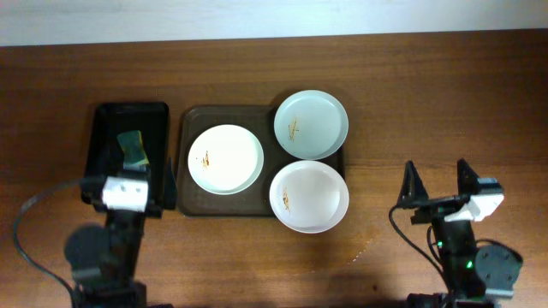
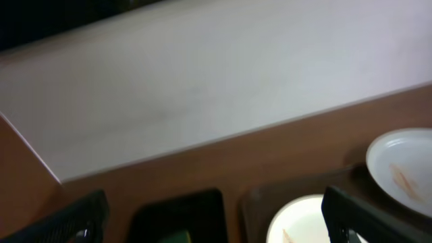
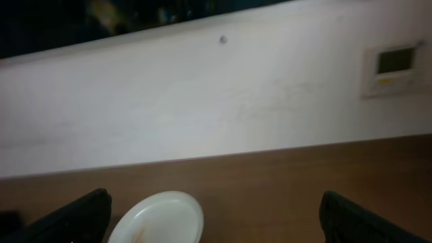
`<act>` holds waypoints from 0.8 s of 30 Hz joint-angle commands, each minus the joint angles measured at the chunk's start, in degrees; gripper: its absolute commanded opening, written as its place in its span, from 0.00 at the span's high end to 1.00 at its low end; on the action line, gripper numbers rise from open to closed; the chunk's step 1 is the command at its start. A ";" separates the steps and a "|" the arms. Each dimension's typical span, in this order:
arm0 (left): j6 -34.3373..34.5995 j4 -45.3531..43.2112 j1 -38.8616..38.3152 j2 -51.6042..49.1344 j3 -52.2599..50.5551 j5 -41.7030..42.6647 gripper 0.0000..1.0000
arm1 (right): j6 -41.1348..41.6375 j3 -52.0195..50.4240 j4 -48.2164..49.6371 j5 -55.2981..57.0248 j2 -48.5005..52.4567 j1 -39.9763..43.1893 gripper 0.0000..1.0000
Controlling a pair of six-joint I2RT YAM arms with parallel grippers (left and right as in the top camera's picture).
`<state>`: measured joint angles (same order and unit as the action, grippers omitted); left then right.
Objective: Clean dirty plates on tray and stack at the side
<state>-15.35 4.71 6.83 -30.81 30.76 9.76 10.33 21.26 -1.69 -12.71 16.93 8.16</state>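
Three white plates lie on the brown tray (image 1: 193, 205): one at the left (image 1: 225, 159), one at the back right (image 1: 311, 125), one at the front right (image 1: 309, 196). Each has small brown smears. My left gripper (image 1: 130, 171) is open and empty, above the front of a black tray left of the brown one. In the left wrist view its fingers (image 2: 212, 226) frame the black tray, with the left plate (image 2: 300, 219) partly behind the right finger and the back right plate (image 2: 405, 169) beyond. My right gripper (image 1: 437, 184) is open and empty over bare table right of the tray. The right wrist view (image 3: 216, 226) shows one plate (image 3: 162, 216) at the lower left.
A smaller black tray (image 1: 128, 120) stands left of the brown tray and holds a green and yellow sponge (image 1: 133, 147). It also shows in the left wrist view (image 2: 179, 212). A white wall runs along the table's far edge.
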 commanded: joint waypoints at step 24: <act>17.18 54.47 4.07 -61.33 62.29 0.48 0.01 | 7.65 62.77 -23.87 0.00 85.66 -35.93 0.02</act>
<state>-10.24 60.07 7.94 -92.03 91.74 20.12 15.14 80.97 -22.87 -26.44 98.50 -21.10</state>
